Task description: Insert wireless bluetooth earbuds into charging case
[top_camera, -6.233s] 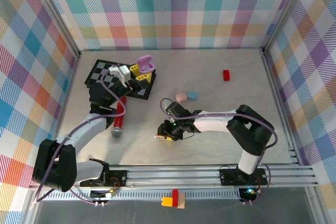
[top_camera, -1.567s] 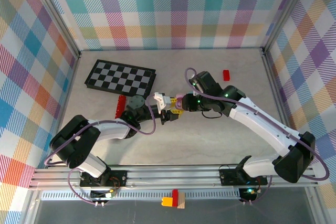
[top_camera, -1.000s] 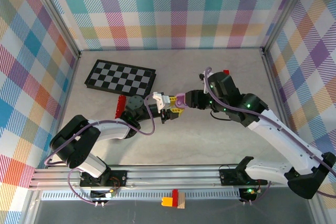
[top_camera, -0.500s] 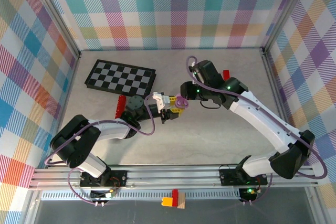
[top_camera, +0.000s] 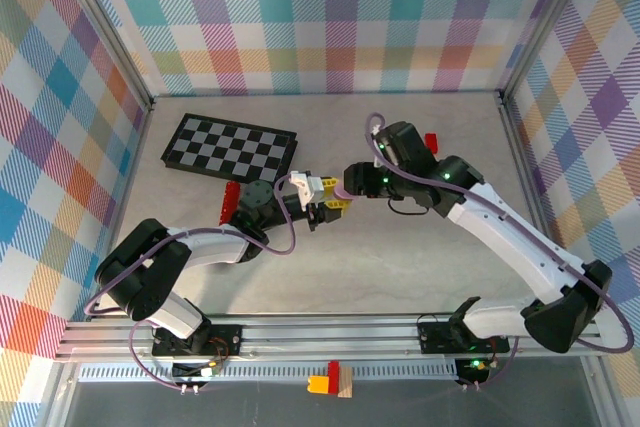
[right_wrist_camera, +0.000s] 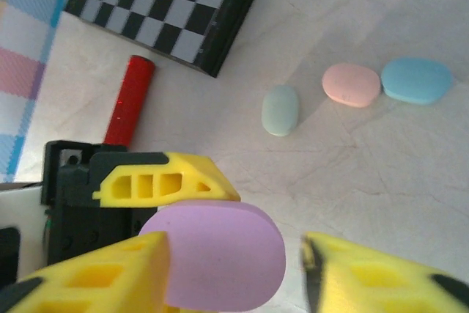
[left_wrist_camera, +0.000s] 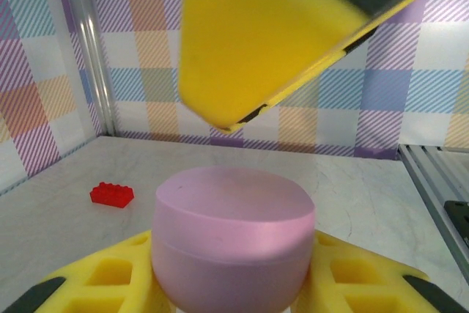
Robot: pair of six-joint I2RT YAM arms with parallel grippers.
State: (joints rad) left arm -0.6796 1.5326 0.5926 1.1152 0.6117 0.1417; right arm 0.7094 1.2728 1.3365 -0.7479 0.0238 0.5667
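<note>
Checked walls (top_camera: 320, 17) around. Left gripper (top_camera: 330, 204) squeezes the purple case (left_wrist_camera: 233, 236) steady, maybe so right gripper (right_wrist_camera: 236, 262), fingers apart at 2 o'clock, opens it.

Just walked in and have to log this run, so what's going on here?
Both arms meet mid-table at one rounded lilac plastic charging case, which looks closed. The left gripper has it at its yellow fingers, how firmly I cannot tell; the right gripper straddles it with a gap on one side. Pastel pebble-shaped pieces lie on the table nearby.
</note>
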